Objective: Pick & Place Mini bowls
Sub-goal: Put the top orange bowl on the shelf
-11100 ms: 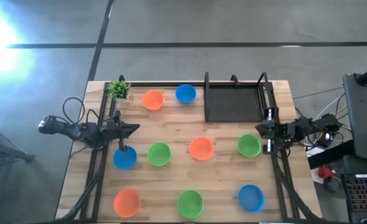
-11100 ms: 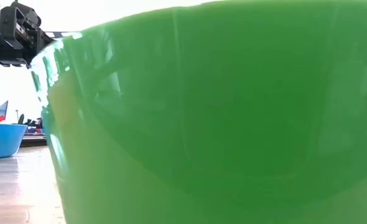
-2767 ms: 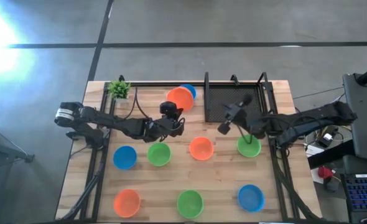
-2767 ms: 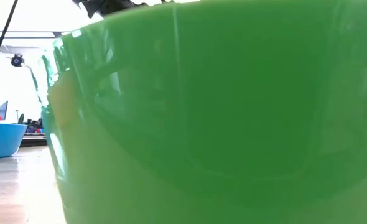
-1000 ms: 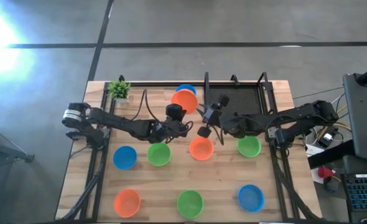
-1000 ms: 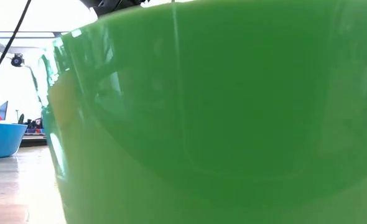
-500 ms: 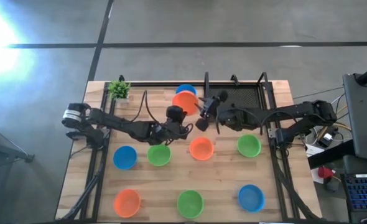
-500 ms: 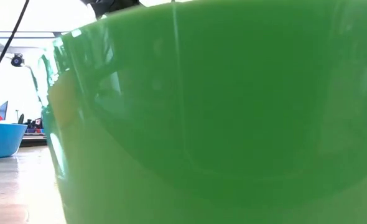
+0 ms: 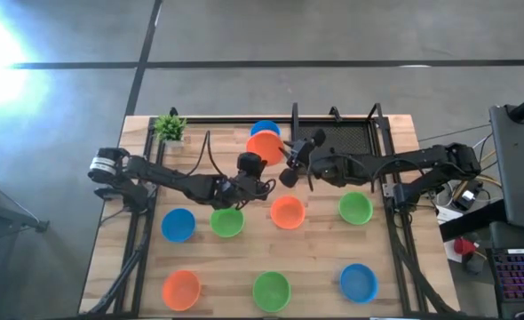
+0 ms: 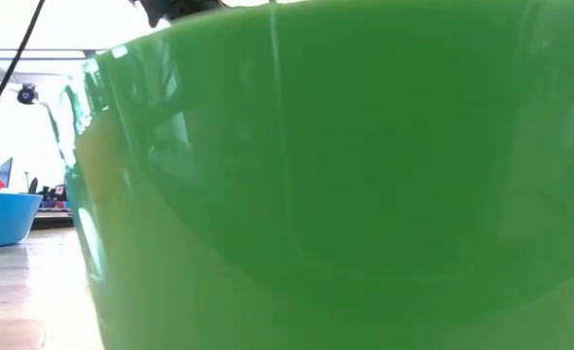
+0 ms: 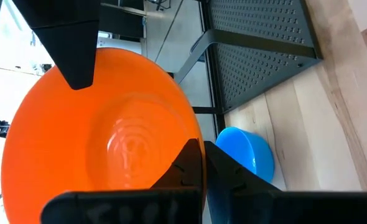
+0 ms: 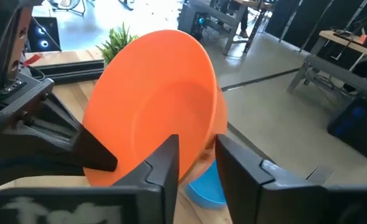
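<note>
From above, we are seeing the left gripper (image 9: 264,169) pinching an orange bowl (image 9: 265,145) by its rim and holding it tilted over the table (image 9: 395,267), near the far edge at its middle. A blue bowl (image 9: 264,130) is sitting just behind the held one, beside the black mesh tray (image 9: 335,147) at the far right. The right gripper (image 9: 289,160) is reaching in at the raised orange bowl's right side, its fingers spread around the rim. Across the middle of the table, a second blue bowl (image 9: 178,225), a green bowl (image 9: 227,220), a second orange bowl (image 9: 287,212) and a second green bowl (image 9: 356,208) are lying in a row. Along the near edge, a third orange bowl (image 9: 181,289), a third green bowl (image 9: 271,290) and a third blue bowl (image 9: 358,282) are resting. Every bowl we can look into is holding nothing. A potted plant (image 9: 170,127) is standing at the far left corner.

At table height, we are seeing the third green bowl's wall filling nearly the whole view.

From the left wrist, we are seeing dark fingers clamped on the orange bowl's rim.

From the right wrist, we are seeing that bowl's rim lying between the parted fingers (image 12: 162,163).
</note>
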Controlling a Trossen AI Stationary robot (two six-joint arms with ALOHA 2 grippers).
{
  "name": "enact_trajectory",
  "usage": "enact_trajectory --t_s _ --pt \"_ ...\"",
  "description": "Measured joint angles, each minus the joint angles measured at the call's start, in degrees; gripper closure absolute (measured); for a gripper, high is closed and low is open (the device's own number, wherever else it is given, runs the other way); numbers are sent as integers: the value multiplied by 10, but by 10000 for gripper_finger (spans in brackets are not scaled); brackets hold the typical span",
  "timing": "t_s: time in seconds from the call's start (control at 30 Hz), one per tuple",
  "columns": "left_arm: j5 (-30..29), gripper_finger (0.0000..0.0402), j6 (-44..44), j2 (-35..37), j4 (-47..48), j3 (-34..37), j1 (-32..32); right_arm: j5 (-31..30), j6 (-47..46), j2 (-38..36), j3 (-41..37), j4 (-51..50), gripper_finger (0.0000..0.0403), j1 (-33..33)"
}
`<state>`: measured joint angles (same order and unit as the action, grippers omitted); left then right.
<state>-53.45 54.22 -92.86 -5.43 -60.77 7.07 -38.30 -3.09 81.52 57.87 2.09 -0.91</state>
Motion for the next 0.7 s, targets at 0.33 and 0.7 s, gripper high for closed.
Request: enact_trajectory --t_s 0.33,0.7 --pt "1 401 -3 0 -4 -1 2 -5 -2 0 0 1 390 -1" --pt "5 385 -14 0 -4 -1 3 -4 0 0 0 0 394 -1"
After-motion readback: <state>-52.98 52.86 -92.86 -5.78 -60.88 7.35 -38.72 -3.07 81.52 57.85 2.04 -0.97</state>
